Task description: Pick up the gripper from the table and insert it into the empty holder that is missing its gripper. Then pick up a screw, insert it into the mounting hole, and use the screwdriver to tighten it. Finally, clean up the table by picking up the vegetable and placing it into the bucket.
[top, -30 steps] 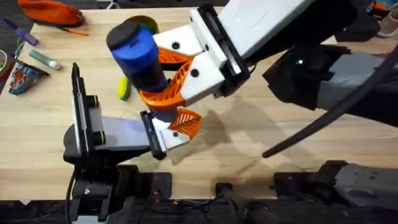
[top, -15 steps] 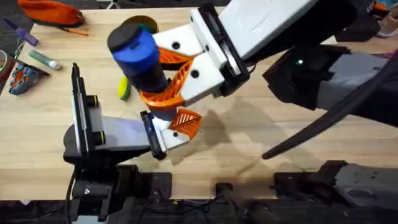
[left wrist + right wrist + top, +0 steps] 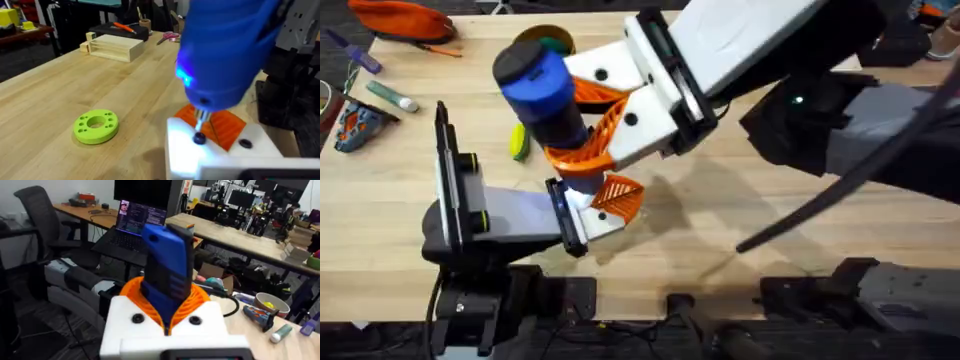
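My right gripper [image 3: 582,122], white with orange ribbed pads, is shut on the blue screwdriver [image 3: 542,92], which stands upright. In the left wrist view the screwdriver [image 3: 225,50] presses its grey tip [image 3: 202,117] onto a black screw [image 3: 199,138] in the white holder [image 3: 192,155]. The orange gripper [image 3: 222,127] sits in that holder. The holder [image 3: 582,222] is at the end of my left arm, at my left gripper [image 3: 598,208]. The yellow-green vegetable [image 3: 518,141] lies on the table just left of the screwdriver. Behind the screwdriver's top, the tan bucket [image 3: 552,38] is partly hidden.
A green disc with holes [image 3: 96,126] lies on the table, with a pale wooden slotted rack [image 3: 112,47] farther off. An orange pouch [image 3: 405,18], a pen [image 3: 355,52] and a tube [image 3: 392,95] sit at the far left. The right arm's bulk covers the table's middle and right.
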Robot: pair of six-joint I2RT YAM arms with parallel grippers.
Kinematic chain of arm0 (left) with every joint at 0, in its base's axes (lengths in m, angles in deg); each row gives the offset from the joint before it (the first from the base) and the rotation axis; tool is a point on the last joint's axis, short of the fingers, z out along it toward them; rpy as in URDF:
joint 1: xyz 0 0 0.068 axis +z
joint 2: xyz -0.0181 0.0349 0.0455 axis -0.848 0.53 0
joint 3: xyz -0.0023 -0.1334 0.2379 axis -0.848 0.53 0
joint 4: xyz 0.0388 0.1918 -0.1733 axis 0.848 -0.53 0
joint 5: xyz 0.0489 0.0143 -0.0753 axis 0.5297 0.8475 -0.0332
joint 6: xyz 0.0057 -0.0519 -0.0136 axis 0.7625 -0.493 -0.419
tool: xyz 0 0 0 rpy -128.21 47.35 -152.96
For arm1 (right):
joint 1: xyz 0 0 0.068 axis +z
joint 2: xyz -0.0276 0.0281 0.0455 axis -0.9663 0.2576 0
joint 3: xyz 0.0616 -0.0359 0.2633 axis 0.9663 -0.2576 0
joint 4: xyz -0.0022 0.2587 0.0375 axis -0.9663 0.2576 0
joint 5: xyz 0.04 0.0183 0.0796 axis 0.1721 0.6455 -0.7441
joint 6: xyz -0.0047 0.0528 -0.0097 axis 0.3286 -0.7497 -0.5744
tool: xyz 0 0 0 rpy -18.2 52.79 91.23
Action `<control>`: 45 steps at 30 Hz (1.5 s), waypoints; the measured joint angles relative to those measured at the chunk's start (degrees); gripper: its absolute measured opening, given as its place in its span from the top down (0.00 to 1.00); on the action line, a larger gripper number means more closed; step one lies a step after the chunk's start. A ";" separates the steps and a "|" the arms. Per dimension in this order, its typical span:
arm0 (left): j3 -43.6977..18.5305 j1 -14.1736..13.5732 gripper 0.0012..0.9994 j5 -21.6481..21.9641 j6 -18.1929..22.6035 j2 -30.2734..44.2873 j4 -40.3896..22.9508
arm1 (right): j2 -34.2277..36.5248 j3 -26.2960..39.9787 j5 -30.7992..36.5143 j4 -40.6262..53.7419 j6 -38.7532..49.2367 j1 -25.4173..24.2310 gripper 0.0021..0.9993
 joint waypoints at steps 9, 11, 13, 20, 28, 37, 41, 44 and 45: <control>0.00 0.00 0.99 0.01 -0.22 0.00 0.00 | 1.29 0.00 -0.02 0.04 -0.03 0.00 0.98; 0.00 0.00 0.99 0.01 -0.21 0.00 0.00 | 1.27 0.00 -0.02 0.04 -0.03 0.00 0.98; 0.00 0.00 0.99 0.01 -0.20 0.00 0.00 | 1.27 0.00 -0.02 0.07 -0.04 0.00 0.98; 0.00 0.00 0.99 0.01 -0.26 0.00 0.00 | 1.96 0.15 -0.01 0.55 -0.25 0.00 0.98; 0.00 0.00 0.99 0.05 -0.42 0.00 0.00 | 2.58 0.74 -0.04 -0.06 -0.57 0.00 0.98; 0.00 0.00 0.99 0.01 -0.42 -0.02 0.00 | 3.74 4.40 -0.94 -0.81 -4.00 0.00 0.98; 0.00 0.00 0.99 0.01 -0.42 -0.02 0.00 | 3.74 5.70 -1.07 -1.10 -4.54 -0.04 0.98; 0.00 0.00 0.99 0.01 -0.42 -0.02 0.00 | 3.74 7.30 -1.66 -0.69 -6.53 -0.66 0.98; 0.00 0.00 0.99 0.01 -0.42 -0.02 0.00 | 3.74 8.41 -1.99 -0.23 -7.38 -1.19 0.98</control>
